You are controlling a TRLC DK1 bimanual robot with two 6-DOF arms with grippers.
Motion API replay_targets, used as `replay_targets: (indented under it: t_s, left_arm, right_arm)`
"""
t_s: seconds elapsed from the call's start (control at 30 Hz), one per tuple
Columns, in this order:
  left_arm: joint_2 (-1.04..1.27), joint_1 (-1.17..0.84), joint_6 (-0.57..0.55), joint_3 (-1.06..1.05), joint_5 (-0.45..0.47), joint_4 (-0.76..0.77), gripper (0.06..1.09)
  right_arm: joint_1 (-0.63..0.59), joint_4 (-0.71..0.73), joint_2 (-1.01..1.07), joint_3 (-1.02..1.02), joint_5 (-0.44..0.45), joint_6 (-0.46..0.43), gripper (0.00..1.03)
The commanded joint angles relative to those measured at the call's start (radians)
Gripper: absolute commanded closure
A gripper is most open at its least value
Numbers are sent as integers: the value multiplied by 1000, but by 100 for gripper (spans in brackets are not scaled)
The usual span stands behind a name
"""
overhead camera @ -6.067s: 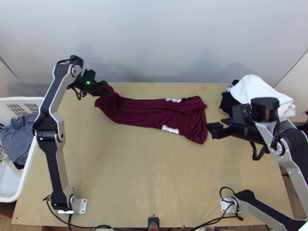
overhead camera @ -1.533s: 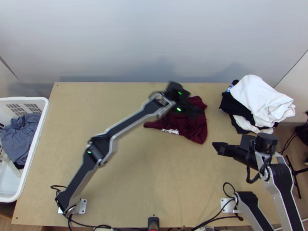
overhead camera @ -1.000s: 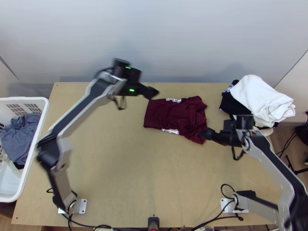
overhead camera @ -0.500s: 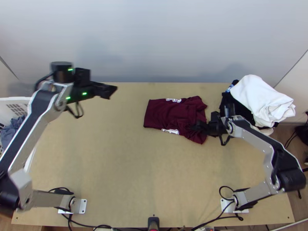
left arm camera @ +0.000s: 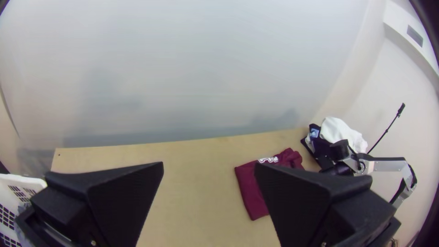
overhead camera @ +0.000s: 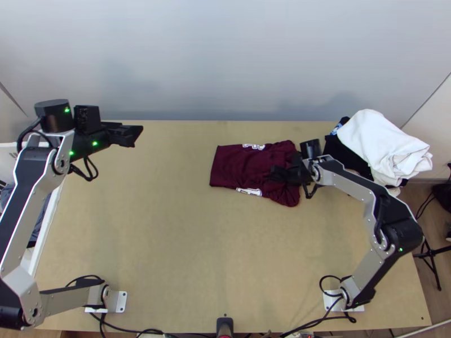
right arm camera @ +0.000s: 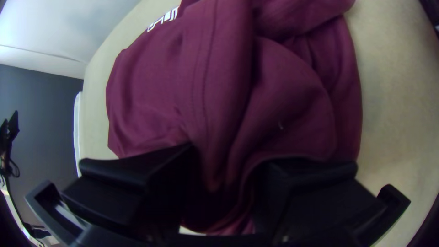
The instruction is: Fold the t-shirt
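Observation:
My left gripper (overhead camera: 138,134) stands over the table's far left part, away from the maroon t-shirt (overhead camera: 234,163). Nothing lies between its fingers; the left wrist view shows this left gripper (left arm camera: 209,169) open, with the shirt (left arm camera: 249,187) farther off. The shirt rests right of the table's middle, its left part folded over and its right part rumpled. At that rumpled part is my right gripper (overhead camera: 274,173). In the right wrist view, folds of the shirt (right arm camera: 283,96) run in between the fingers of the right gripper (right arm camera: 224,169), which is shut on bunched cloth.
White and black clothes (overhead camera: 383,146) lie in a pile at the table's far right corner. A white basket (overhead camera: 48,225) with grey cloth stands at the left edge, partly behind the left arm. Bare tabletop (overhead camera: 208,253) stretches in front of the shirt.
The left arm swung from the shirt back to the far left. The right gripper moved left onto the shirt and closed on it; the shirt's left part was folded rightward, and its right edge shifted slightly left.

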Motion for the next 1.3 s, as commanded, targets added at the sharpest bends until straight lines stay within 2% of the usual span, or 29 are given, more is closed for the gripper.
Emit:
replay_targets:
  t_s: [0.0, 0.23, 0.4, 0.57, 1.0, 1.13, 1.27]
  left_arm:
    - [-18, 46, 22, -58, 3, 5, 11]
    - [-26, 89, 45, -102, 3, 6, 11]
    - [-40, 141, 51, -136, 3, 9, 11]
    - [-78, 186, 94, -202, 3, 14, 11]
    - [-94, 256, 143, -234, 3, 12, 11]
    - [-90, 255, 145, -234, 4, 17, 11]
    - [-89, 249, 145, -245, 4, 17, 11]
  right_arm:
    - [33, -17, 28, 50, 22, -53, 100]
    - [-5, -25, -57, 115, 103, -115, 100]
    - [-25, -114, -72, 313, 137, -192, 100]
    - [-30, -237, -3, 563, 159, -241, 100]
    - [-134, -436, 177, 1196, 192, -252, 100]
    - [-186, -411, 172, 1276, 226, -250, 100]
    - [-248, -385, 141, 1273, 300, -255, 100]
